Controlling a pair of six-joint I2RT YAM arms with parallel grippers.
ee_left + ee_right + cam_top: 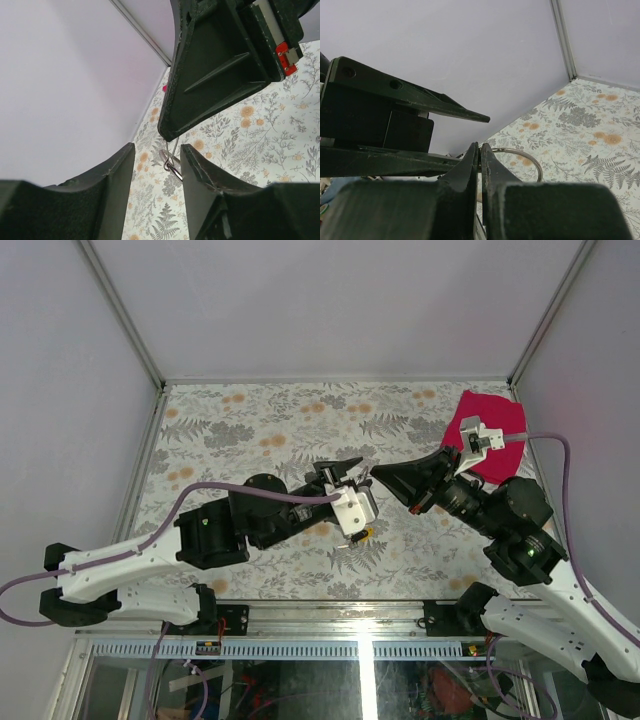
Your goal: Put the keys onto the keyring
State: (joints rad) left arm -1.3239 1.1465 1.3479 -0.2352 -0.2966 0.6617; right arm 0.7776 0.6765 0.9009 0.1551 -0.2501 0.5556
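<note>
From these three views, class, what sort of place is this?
Probably a robotics lab cell: plain walls and metal rails box in a floral-covered table, with two cabled arms bolted at its edge.

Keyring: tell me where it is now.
The keyring is over the middle of the table, pinched between the fingers of the right gripper, hanging just beyond the open left gripper in the left wrist view.

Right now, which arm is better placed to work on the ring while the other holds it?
Left. The right pincer is shut on the ring, so it is busy holding. The left pincer is partly open and faces it, with the ring showing between its fingers.
</note>
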